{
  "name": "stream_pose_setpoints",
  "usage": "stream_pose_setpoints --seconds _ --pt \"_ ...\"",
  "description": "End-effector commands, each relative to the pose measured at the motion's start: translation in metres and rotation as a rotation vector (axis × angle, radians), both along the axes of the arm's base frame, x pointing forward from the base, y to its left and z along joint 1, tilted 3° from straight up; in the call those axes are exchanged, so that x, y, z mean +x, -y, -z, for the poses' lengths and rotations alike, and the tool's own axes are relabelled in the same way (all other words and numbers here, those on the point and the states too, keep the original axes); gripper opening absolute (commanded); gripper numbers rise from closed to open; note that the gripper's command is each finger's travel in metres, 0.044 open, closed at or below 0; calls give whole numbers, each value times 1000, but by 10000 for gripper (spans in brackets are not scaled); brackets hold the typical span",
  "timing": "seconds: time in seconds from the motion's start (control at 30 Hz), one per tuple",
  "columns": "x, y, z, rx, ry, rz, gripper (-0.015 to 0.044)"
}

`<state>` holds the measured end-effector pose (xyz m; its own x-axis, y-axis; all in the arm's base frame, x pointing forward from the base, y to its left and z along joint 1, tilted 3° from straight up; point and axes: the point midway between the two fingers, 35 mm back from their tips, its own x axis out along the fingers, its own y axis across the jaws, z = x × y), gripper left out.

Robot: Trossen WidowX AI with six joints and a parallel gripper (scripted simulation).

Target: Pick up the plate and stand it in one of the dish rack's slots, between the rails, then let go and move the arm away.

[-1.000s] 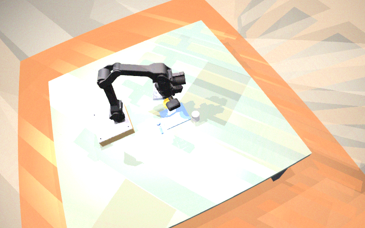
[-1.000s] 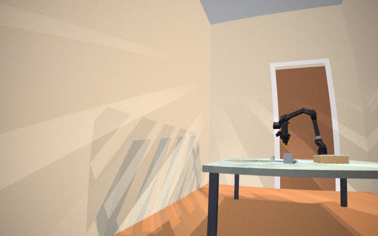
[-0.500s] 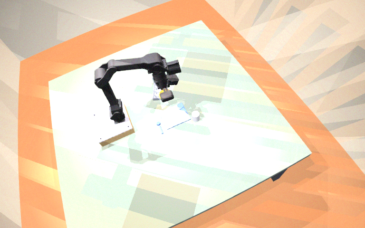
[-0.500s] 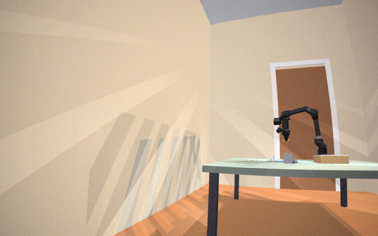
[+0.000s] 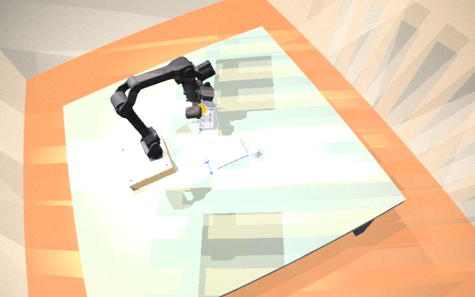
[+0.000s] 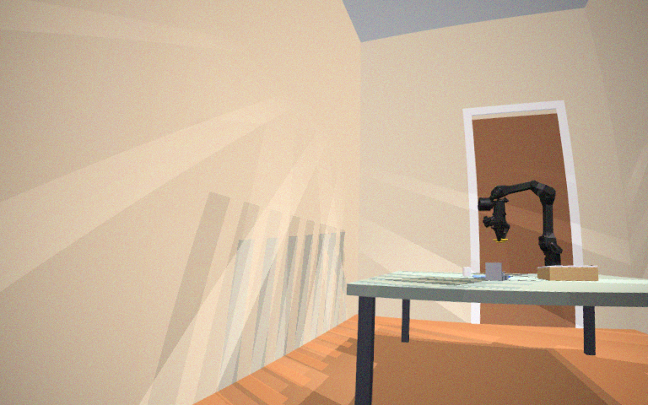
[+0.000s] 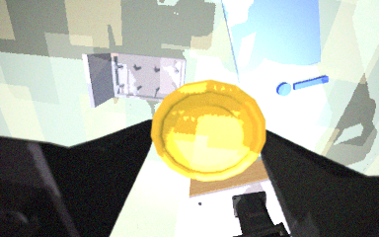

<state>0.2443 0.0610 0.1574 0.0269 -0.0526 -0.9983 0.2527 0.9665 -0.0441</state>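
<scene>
The plate (image 5: 203,109) (image 7: 209,130) is lying level at the wrist frame's center, above the table (image 5: 315,154) (image 6: 497,294) (image 7: 30,116); my gripper (image 5: 199,104) (image 6: 499,237) (image 7: 206,129) is pinching its rim. The rack (image 5: 206,128) (image 6: 494,271) (image 7: 103,81) is occupying upper left, and the blue mat (image 5: 229,150) (image 7: 276,35) upper right, unobstructed by me.

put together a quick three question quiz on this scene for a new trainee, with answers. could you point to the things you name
1. True or false: the gripper (image 5: 198,107) (image 6: 499,239) (image 7: 206,129) is shut on the yellow plate (image 5: 203,109) (image 6: 499,240) (image 7: 208,133).
2. Which is the plate now? A) standing in a rack slot B) raised above the table (image 5: 315,161) (image 6: 477,292) C) lying on the table
3. Fill in: in the wrist view, a small round disc lies beside a narrow bar, and both are coloured ____.

Key: 1 true; 2 B; 3 blue
</scene>
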Motion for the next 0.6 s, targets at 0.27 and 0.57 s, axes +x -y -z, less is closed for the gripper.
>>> stream_pose_setpoints --seconds 0.27,0.57 --pt "-5 -5 19 82 -74 -113 0" --pt "-8 -9 41 219 -142 -307 0"
